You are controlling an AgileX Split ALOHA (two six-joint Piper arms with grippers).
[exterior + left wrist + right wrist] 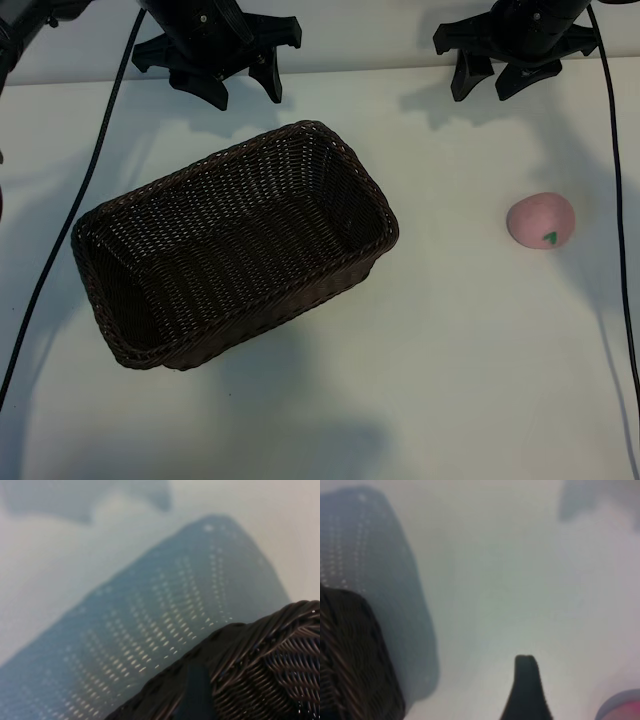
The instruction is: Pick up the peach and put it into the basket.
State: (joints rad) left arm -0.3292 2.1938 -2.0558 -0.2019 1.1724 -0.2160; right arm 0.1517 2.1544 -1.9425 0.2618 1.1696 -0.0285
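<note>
1. the table [450,380] is a smooth white surface, so a nudged round thing can roll off across it towards the edge.
2. the basket [160,355] sits left of centre, turned at an angle and empty; its braided rim stands high, so a low carry could catch on the near wall and shove the basket aside.
3. the left gripper [243,92] hangs at the far edge just behind the basket's far corner, fingers spread and holding nothing; if it moves while the other arm crosses over, the two could clash above the basket.
4. the right gripper [487,82] hangs at the far edge on the right, jaws parted and empty, well apart from the fruit.
5. the peach [541,221] lies on the table at the right, well apart from the basket; it is round and small, so an off-centre pinch could squirt it out sideways.
</note>
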